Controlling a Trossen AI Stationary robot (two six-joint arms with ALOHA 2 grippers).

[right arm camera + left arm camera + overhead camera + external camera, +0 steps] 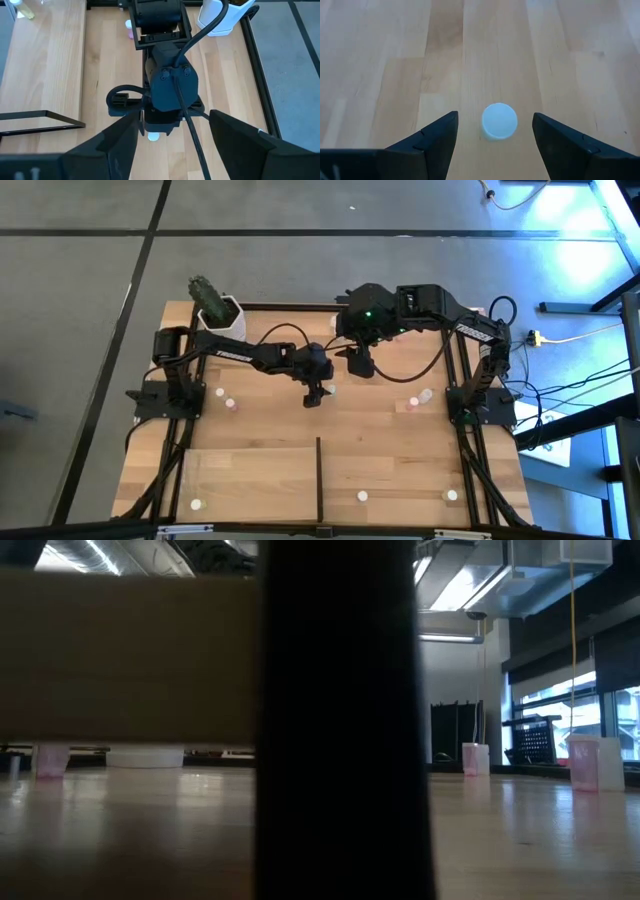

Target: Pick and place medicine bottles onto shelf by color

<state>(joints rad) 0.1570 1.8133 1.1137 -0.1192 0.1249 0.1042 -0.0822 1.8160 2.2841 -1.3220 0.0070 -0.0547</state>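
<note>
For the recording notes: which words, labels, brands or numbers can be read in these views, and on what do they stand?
White lettering on the left arm in the high view: too small to read.
White lettering on the right arm in the high view: too small to read.
Medicine bottles, e.g. the one between the left gripper's open fingers: no label visible.
Low and wrist views: no text.

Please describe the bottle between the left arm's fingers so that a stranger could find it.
Start at the middle of the wooden table, where the left pincer points down, open. The bottle stands between its fingers, untouched. Unlike the other bottles scattered around, it alone sits under an arm.
</note>
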